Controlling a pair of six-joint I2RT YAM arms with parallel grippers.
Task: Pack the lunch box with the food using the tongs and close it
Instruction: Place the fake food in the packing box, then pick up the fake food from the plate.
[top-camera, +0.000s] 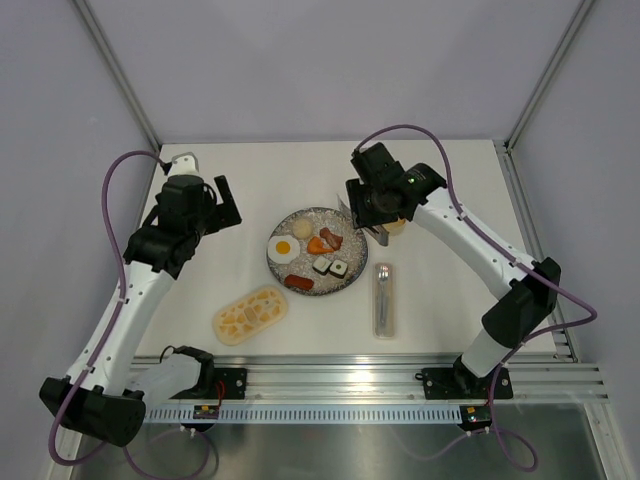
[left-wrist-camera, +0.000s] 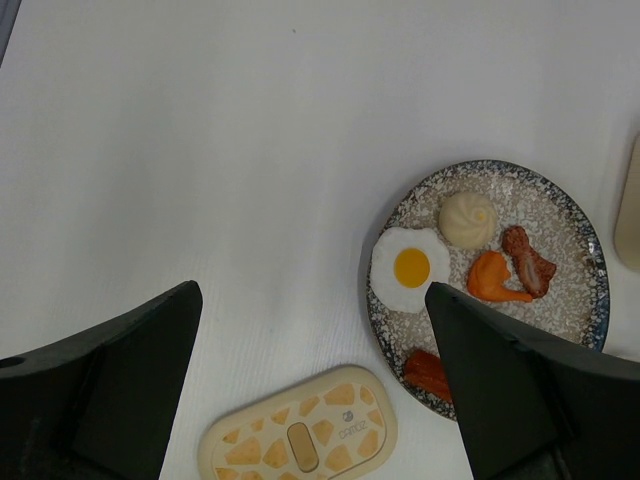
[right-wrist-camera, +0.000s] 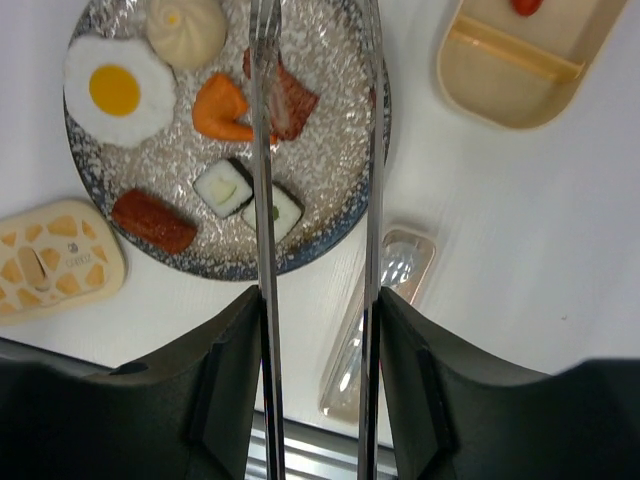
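The right gripper (right-wrist-camera: 318, 335) clamps the tongs (right-wrist-camera: 371, 180) from outside, both slim arms pressed between its fingers and running out over the plate (right-wrist-camera: 150, 160); the arms stand apart and their tips leave the top of the wrist view, so I cannot tell whether anything sits between them. Most of the food is on the plate: egg (right-wrist-camera: 115, 88), bun (right-wrist-camera: 187, 30), an orange piece (right-wrist-camera: 222, 108), a brown sausage (right-wrist-camera: 290, 100), two sushi rolls (right-wrist-camera: 222, 188) and a red sausage (right-wrist-camera: 152, 220). The box (right-wrist-camera: 510, 95) lies open just right of the plate with one red piece (right-wrist-camera: 527, 5) in its far compartment. The left gripper (left-wrist-camera: 312, 300) hangs wide and empty near the plate's left side. The main risk, as I judge it, is the pinch: these pieces look small and smooth, and a squeeze off centre could shoot one sideways onto the table or into its neighbour. The tongs could also twist in the fingers, since only thin metal is held. A low approach may shove the plate toward the case (right-wrist-camera: 385, 290). The lid (right-wrist-camera: 55, 258) lies beyond the plate, well apart from the box, so closing means a long carry.
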